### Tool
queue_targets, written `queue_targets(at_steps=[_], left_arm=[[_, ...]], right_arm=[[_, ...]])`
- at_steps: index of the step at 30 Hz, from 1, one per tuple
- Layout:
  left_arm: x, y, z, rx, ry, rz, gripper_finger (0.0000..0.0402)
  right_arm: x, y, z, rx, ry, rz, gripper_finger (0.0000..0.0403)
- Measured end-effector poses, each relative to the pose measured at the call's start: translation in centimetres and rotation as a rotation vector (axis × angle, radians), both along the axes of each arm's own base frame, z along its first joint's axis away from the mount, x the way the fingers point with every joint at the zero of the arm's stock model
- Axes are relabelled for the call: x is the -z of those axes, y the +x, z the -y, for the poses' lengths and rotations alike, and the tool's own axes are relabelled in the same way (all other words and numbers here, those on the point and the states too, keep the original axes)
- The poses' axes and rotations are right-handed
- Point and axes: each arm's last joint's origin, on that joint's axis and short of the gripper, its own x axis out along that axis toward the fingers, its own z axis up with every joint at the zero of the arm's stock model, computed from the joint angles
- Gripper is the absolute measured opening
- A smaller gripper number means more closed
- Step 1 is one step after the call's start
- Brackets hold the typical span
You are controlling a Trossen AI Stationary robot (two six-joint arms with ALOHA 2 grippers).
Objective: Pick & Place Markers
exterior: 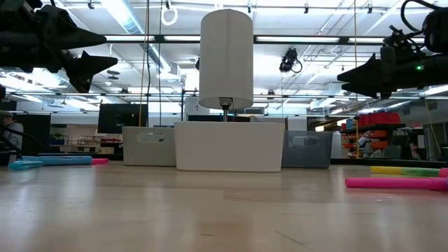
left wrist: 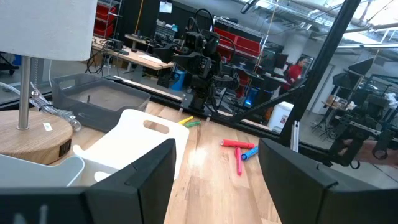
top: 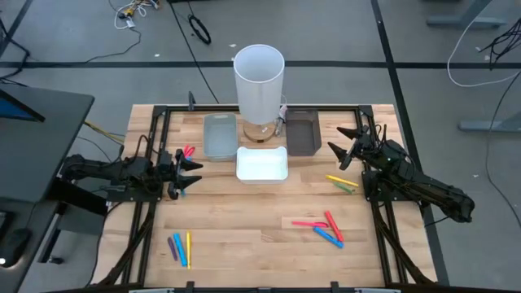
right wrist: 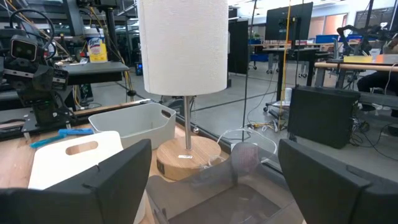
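Four loose clusters of markers lie on the table [top: 244,244], and not one of them is in a tray. Near the left gripper [top: 192,173] sit a pink and a blue marker [top: 186,152]; toward the near left edge lies a purple, blue and yellow group [top: 180,247]; over on the right, a yellow and green pair [top: 343,182]; and nearer the front right, a red, pink and blue bunch [top: 322,227].

Both arms hover above the wood, carrying nothing. The left gripper's fingers stand apart, with only air showing between them in its wrist view. The right gripper [top: 340,155] is spread wide, pointing toward the dark grey tray [top: 302,133], also empty.

So this looks like the very start: no pick is under way. The white tray [top: 262,163] and the light grey tray [top: 220,136] wait beside the tall white cylinder [top: 259,73].

Next move, as I judge it: the right gripper drops to the markers on its side, straddles one thin stick across its width, and closes low to the table.
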Motion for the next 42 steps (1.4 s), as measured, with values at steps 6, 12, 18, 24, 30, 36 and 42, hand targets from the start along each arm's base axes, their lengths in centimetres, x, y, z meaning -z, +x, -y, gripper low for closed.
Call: queue_targets(at_steps=[6, 12, 18, 24, 30, 36, 42], left_arm=[[0.0, 0.0, 0.0, 0.000, 0.000, 0.001, 0.0234], [0.0, 0.0, 0.0, 0.000, 0.000, 0.000, 0.0234], [0.0, 0.0, 0.0, 0.000, 0.000, 0.000, 0.0234], [0.0, 0.0, 0.0, 0.000, 0.000, 0.000, 0.0234], [0.0, 0.0, 0.0, 0.000, 0.000, 0.000, 0.0234], [0.0, 0.0, 0.0, 0.000, 0.000, 0.000, 0.0234], [0.0, 0.0, 0.0, 0.000, 0.000, 0.000, 0.0234]], right_arm=[[0.0, 0.0, 0.0, 0.000, 0.000, 0.000, 0.0352], [-0.1, 0.0, 0.0, -0.001, 0.006, 0.016, 0.0352], [-0.2, 0.0, 0.0, -0.007, 0.121, 0.104, 0.0352], [-0.2, 0.0, 0.0, -0.008, 0.149, 0.121, 0.0352], [-1.3, -0.1, 0.0, -0.008, 0.114, 0.232, 0.0352], [-2.1, -0.4, 0.0, 0.050, 0.089, 0.292, 0.0352], [-3.8, -0.6, -0.1, 0.056, 0.078, 0.251, 0.0352]])
